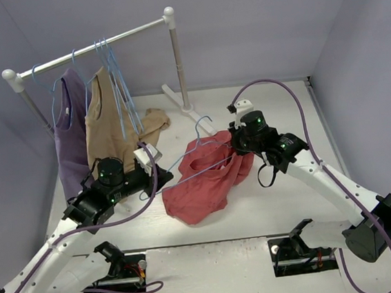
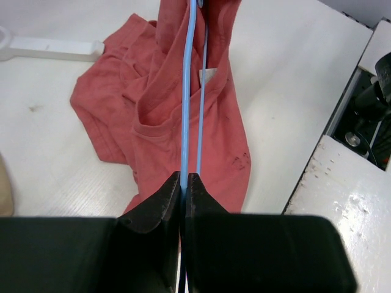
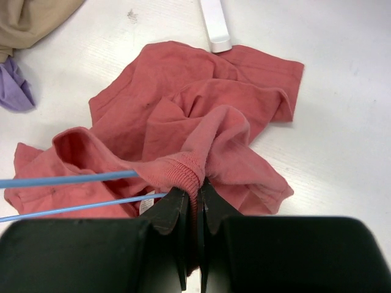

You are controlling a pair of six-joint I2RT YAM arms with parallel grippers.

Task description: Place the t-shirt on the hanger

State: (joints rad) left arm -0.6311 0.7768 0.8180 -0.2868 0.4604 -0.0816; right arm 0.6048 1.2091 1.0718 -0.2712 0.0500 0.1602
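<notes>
Hanger meets collar, both arms clamped.

The coral-red soft cloth t-shirt [image 1: 202,184] lies crumpled on the white table [image 1: 257,210], in front of the white clothes rail [image 1: 102,43]. The left gripper [image 2: 184,178] is pinched tight on the thin light-blue wire hanger [image 2: 190,91], which seems to enter the neck opening. The right gripper [image 3: 198,186] is closed on the ribbed collar. Limp, light cloth will likely sag, so grip seams and hems. Open room lies right of the rail.

crumpled coral t-shirt [image 1: 202,184] — blue wire hanger [image 2: 190,73] inside its collar.
</notes>
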